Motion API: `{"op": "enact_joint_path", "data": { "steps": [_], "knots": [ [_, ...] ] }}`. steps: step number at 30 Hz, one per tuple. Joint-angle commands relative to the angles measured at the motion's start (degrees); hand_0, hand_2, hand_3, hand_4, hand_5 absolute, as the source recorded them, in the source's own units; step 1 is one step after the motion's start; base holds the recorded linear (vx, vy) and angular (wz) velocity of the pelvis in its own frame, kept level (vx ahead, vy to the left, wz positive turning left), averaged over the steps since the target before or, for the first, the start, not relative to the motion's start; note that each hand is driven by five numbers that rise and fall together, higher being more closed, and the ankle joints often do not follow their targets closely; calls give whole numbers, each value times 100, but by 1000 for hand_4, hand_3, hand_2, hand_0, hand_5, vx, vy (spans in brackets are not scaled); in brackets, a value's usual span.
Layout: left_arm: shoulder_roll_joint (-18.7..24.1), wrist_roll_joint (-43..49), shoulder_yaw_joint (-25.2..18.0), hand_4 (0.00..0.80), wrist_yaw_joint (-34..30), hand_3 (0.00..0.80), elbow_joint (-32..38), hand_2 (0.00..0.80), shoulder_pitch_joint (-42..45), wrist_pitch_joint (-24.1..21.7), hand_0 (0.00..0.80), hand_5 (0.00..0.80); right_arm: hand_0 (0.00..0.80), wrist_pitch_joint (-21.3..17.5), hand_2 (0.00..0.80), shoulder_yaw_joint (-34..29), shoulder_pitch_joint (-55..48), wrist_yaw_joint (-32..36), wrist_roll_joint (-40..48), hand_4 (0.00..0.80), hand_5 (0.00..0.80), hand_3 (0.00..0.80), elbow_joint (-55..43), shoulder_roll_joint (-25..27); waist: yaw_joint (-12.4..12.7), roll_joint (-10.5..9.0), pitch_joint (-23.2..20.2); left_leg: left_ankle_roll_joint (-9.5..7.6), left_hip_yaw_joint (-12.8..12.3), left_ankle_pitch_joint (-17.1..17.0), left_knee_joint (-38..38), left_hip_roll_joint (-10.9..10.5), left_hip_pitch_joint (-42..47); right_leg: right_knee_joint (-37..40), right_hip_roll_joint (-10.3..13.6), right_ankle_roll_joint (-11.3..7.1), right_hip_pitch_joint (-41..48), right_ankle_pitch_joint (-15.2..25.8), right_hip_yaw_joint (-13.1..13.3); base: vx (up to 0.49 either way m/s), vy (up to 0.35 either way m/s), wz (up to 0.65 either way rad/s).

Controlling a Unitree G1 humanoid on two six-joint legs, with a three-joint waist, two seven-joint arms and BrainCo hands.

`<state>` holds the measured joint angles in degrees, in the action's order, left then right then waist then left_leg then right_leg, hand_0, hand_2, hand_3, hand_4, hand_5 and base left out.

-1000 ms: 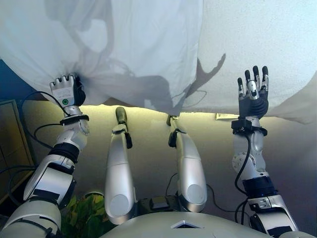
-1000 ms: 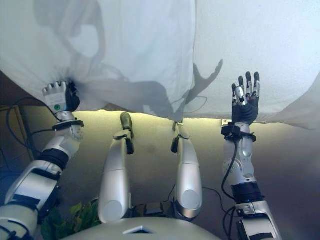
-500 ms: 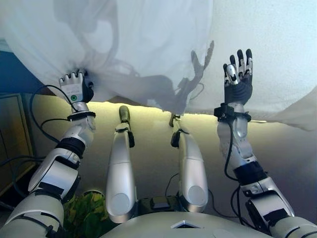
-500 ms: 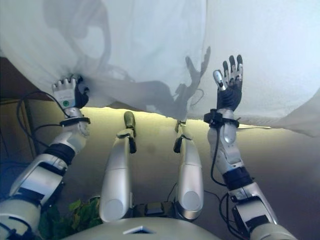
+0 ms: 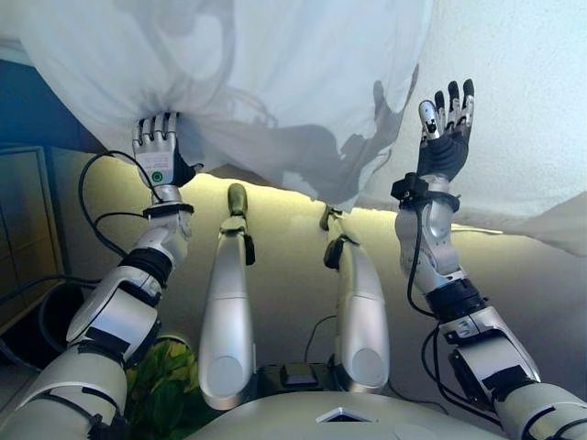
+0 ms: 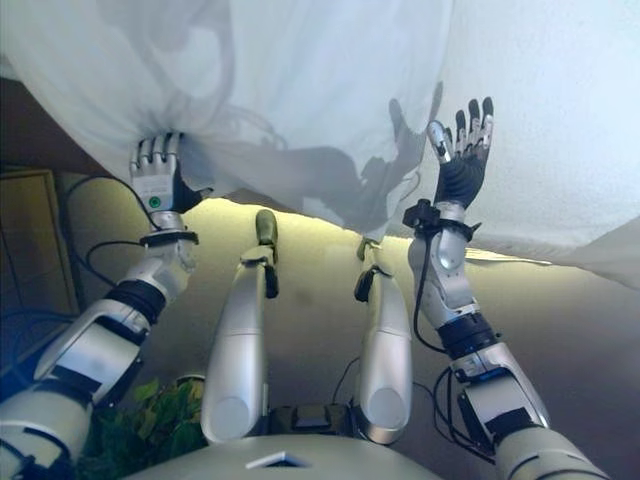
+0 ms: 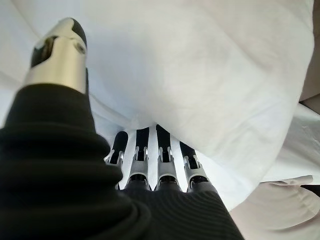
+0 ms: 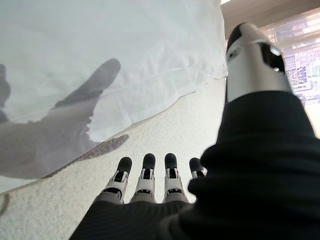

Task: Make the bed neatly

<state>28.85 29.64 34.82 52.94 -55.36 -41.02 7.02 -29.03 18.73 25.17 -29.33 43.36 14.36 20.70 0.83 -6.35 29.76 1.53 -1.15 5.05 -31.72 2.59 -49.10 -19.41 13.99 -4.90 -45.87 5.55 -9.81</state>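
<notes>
L hand (image 5: 158, 148) just let go of the white sheet (image 5: 275, 82), fingers now straight vs clenched on its bunched edge a sec ago, R hand (image 5: 447, 124) open over the bare mattress (image 5: 514, 92), so I reckon regrasp/smoothing comes next.

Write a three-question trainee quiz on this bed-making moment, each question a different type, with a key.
1. True or false: the right robot hand is curled around the white sheet.
2. Which robot hand touches the sheet's edge? A) left B) right C) neither
3. Fill in: the right robot hand hovers over the bare ____.

Key: 1 false, its fingers are straight; 2 A; 3 mattress.
</notes>
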Motion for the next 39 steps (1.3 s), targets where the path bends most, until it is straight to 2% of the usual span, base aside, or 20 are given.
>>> {"op": "enact_joint_path", "data": {
  "steps": [1,12,14,15,16,18,19,20,21,28,39],
  "knots": [
    [-53,-218,-147,0,122,0,-226,0,-24,143,0,0,0,-476,0,-121,-154,-50,-382,0,0,0,-405,201,2,313,3,-29,290,-245,291,-55,-28,-433,379,-454,61,-133,61,6,33,0],
    [38,-495,-43,0,176,0,-429,0,-352,219,0,0,0,-608,0,18,-42,-76,-620,0,0,0,-267,206,-109,348,3,-34,201,-201,84,-18,-274,-608,407,-419,-238,-140,188,-3,39,-2],
    [53,-527,-41,110,191,110,-474,110,-432,182,110,110,0,-633,0,27,-13,-78,-637,0,0,0,-253,219,-116,365,3,-49,193,-123,-86,-20,-382,-779,414,-387,-343,-208,233,-22,19,-5],
    [55,-525,-29,138,193,138,-499,138,-463,160,138,138,0,-649,0,35,-3,-72,-622,0,0,0,-241,234,-116,375,3,-70,188,-74,-199,-25,-439,-905,421,-366,-401,-243,253,-20,13,-3],
    [57,-507,-34,207,173,207,-494,207,-473,149,207,207,0,-643,0,41,7,-85,-620,0,0,0,-249,245,-112,386,3,-87,186,-17,-307,-32,-480,-1022,427,-345,-444,-289,274,0,0,0],
    [46,-495,-2,427,119,427,-481,427,-496,175,427,427,0,-658,0,52,14,-90,-609,0,0,0,-225,249,-108,415,3,-138,179,116,-588,-57,-597,-1320,439,-296,-567,-371,327,0,0,0],
    [35,-489,1,577,98,577,-492,577,-500,178,577,577,0,-647,0,57,15,-102,-613,0,0,0,-222,247,-108,424,3,-155,183,175,-708,-69,-642,-1439,443,-280,-619,-409,356,0,0,0],
    [25,-494,14,634,75,634,-501,634,-506,185,634,634,0,-646,0,69,26,-117,-622,0,0,0,-200,246,-109,435,3,-172,181,228,-812,-80,-682,-1536,446,-266,-666,-439,380,0,0,0],
    [1,-504,15,800,45,800,-516,800,-510,201,800,800,0,-634,0,82,48,-139,-644,0,0,0,-174,239,-114,449,3,-192,176,276,-916,-88,-724,-1643,443,-244,-718,-475,412,16,37,-3],
    [-63,-614,83,800,67,800,-603,800,-539,159,800,800,0,-645,0,97,115,-214,-730,0,0,0,-78,222,-161,520,3,-250,146,385,-1147,-118,-899,-1945,394,-206,-989,-543,573,4,30,-5],
    [-15,-668,35,800,71,800,-663,800,-546,123,800,800,0,-661,0,102,161,-123,-704,0,0,0,-22,234,-151,553,3,-256,124,376,-1077,-125,-820,-1903,424,-205,-949,-519,554,-1,3,-2]
  ]
}}
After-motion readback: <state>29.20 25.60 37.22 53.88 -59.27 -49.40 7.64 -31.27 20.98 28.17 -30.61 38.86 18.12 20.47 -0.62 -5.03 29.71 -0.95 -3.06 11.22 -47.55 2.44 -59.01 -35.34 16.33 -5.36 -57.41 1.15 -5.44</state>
